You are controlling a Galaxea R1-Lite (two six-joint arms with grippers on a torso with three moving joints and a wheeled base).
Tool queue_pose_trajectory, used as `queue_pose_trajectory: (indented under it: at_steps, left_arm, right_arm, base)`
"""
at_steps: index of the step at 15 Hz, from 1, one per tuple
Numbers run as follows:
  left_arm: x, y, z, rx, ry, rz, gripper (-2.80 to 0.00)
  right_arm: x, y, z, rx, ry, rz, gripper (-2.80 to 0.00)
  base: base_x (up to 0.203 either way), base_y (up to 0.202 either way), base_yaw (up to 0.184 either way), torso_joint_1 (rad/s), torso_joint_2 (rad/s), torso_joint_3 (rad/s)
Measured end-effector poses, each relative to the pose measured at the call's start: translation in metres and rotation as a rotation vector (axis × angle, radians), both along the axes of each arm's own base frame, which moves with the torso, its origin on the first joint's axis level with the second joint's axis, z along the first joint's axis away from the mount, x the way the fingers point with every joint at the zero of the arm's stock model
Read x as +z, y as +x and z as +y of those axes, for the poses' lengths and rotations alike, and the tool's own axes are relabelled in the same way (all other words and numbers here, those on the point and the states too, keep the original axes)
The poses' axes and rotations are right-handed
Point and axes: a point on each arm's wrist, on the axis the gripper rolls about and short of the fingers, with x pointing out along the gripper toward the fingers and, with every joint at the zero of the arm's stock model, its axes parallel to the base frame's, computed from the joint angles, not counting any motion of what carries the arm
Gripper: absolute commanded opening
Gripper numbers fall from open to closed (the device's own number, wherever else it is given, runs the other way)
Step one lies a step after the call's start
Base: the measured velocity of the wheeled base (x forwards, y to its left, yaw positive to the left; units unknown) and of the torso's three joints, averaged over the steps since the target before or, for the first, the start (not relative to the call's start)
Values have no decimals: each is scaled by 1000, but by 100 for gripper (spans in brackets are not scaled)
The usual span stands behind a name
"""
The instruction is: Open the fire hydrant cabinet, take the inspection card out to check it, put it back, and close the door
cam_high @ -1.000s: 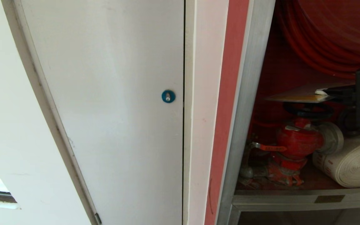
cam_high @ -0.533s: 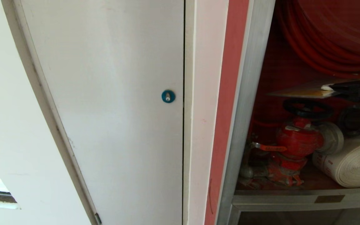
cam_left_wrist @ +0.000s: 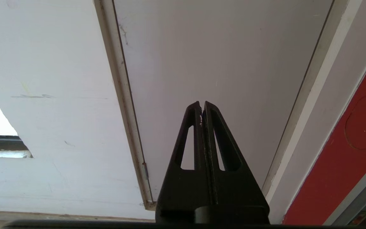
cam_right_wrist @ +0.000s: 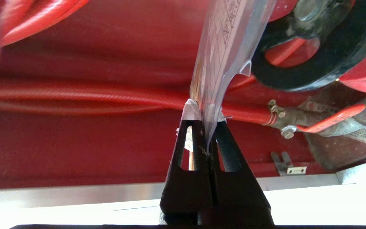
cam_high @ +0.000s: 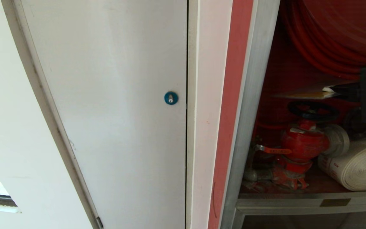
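The fire hydrant cabinet point(cam_high: 253, 105) stands open, its red inside on show. Inside it, the right gripper point(cam_right_wrist: 204, 125) has its jaws clamped on one edge of the inspection card point(cam_high: 307, 94), which lies nearly flat in the air just above the black handwheel point(cam_high: 312, 109) of the red valve point(cam_high: 303, 143). Beside the valve lies the white rolled hose point(cam_high: 357, 165), and the red hose reel point(cam_high: 332, 35) hangs above it. The left gripper point(cam_left_wrist: 202, 106), jaws pressed together and empty, points at the white panel door point(cam_high: 113, 105) beside the cabinet.
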Motion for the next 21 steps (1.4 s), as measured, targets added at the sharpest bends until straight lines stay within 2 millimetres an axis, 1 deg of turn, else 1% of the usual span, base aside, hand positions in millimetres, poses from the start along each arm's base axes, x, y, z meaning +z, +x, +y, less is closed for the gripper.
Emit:
queue_pose_trajectory:
  at_steps: [4, 10, 16, 21]
  left_arm:
    - [0, 0, 0, 0, 0, 0, -280]
    - [0, 0, 0, 0, 0, 0, -280]
    - [0, 0, 0, 0, 0, 0, -280]
    - [0, 0, 0, 0, 0, 0, -280]
  right_arm:
    - [-3, 10, 2, -7, -4, 19, -280]
    - [-9, 19, 14, 20, -13, 44, -280]
    - [-14, 18, 27, 74, -17, 86, -280]
    - [-15, 15, 30, 90, -16, 91, -280]
  base:
    - [0, 0, 0, 0, 0, 0]
    - [0, 0, 0, 0, 0, 0]
    - [0, 0, 0, 0, 0, 0]
    - [0, 0, 0, 0, 0, 0]
